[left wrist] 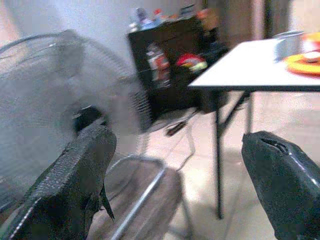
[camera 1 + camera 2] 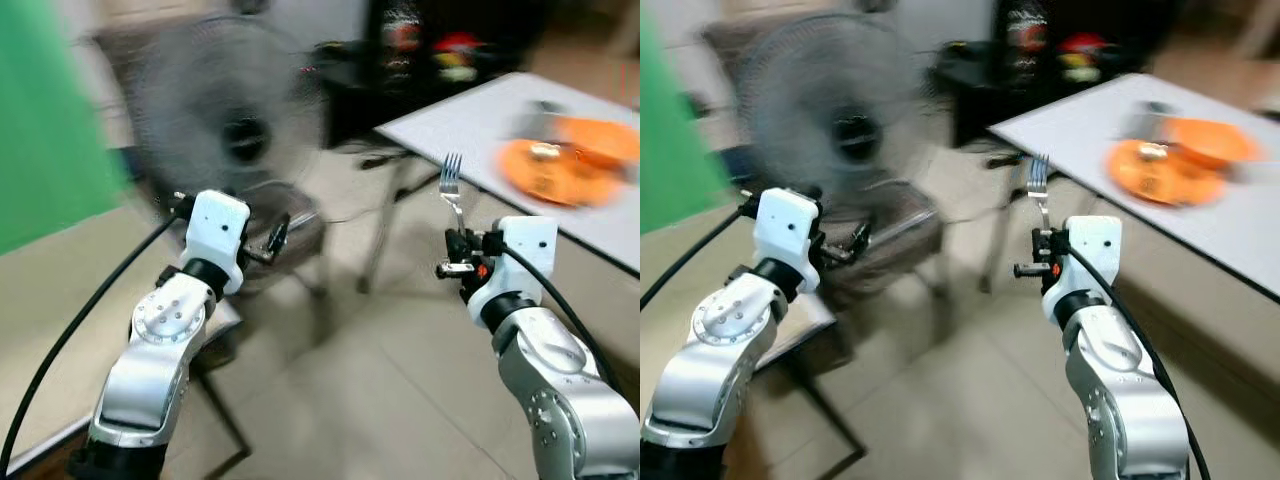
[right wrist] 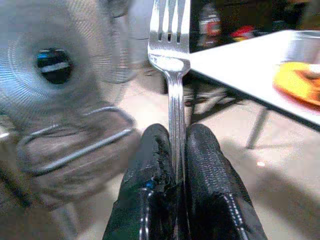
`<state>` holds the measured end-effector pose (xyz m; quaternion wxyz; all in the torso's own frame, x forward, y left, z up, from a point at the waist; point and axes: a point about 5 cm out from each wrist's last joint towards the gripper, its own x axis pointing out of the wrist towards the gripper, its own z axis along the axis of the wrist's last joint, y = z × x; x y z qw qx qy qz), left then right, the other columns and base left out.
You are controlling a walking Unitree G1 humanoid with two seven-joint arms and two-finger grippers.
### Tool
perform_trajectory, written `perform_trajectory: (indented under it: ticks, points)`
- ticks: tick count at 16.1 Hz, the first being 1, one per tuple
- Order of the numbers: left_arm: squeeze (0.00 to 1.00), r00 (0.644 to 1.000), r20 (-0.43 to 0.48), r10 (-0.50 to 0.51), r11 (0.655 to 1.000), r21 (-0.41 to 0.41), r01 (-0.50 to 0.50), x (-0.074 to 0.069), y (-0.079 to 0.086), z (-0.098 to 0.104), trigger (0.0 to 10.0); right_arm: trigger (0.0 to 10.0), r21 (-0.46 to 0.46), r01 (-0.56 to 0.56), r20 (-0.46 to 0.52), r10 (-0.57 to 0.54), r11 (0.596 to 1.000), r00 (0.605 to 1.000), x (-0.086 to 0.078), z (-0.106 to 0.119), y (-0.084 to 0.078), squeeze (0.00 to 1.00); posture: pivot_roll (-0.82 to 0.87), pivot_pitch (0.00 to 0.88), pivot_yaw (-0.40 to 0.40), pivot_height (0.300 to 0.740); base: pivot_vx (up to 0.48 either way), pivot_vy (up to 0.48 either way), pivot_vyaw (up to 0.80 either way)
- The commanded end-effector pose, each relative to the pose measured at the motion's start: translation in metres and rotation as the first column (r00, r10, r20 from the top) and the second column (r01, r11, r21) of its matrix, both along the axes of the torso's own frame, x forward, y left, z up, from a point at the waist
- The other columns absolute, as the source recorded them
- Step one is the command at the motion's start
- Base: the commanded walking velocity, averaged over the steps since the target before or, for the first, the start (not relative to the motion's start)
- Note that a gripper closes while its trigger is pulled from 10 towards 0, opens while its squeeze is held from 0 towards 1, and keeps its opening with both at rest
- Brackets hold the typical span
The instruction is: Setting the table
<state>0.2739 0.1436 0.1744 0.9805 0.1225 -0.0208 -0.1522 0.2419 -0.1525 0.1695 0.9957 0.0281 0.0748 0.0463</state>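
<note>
My right gripper (image 2: 458, 245) is shut on a silver fork (image 2: 452, 185), held level with its tines pointing forward, in front of the white table (image 2: 450, 115). The wrist view shows the fork (image 3: 172, 75) pinched between both black fingers (image 3: 150, 175). On the table at the right lie orange plates (image 2: 560, 165) with a grey metal cup (image 2: 535, 120) behind them, all blurred. My left gripper (image 2: 275, 240) is raised at the left, open and holding nothing, its fingers (image 1: 75, 185) set wide apart.
A large standing fan (image 2: 225, 125) is straight ahead at the left, with a chair (image 2: 280, 225) below it. A dark cabinet (image 2: 430, 50) with bottles stands behind the table. A green wall panel (image 2: 45, 120) is at the far left. The floor is tiled.
</note>
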Motion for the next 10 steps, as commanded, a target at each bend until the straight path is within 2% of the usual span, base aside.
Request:
perform_trajectory:
  ticks: [1, 6, 10]
  points:
    - [0.0, 1.0, 0.007, -0.001, 1.0, 0.009, 0.001, 0.0015, 0.0001, 0.0021, 10.0, 10.0, -0.002, 0.004, 0.018, -0.004, 1.0, 1.0, -0.0011, 0.004, -0.0009, 0.0, 0.06, 0.0, 0.017, 0.74, 0.0, -0.368, -0.8]
    - [0.0, 1.0, 0.005, -0.014, 1.0, 0.015, 0.014, 0.0018, -0.001, 0.0021, 10.0, 10.0, 0.002, 0.008, 0.016, -0.008, 1.0, 1.0, -0.0019, 0.004, -0.001, 0.0, 0.05, 0.0, 0.023, 0.74, 0.0, -0.341, -0.8]
    - [0.0, 0.999, -0.002, -0.037, 0.999, -0.002, 0.037, 0.0023, -0.0049, 0.0016, 10.0, 10.0, 0.001, 0.023, 0.005, -0.023, 1.0, 1.0, -0.0023, 0.0024, -0.0015, 0.0, 0.05, 0.0, 0.025, 0.74, 0.0, 0.0, -0.77]
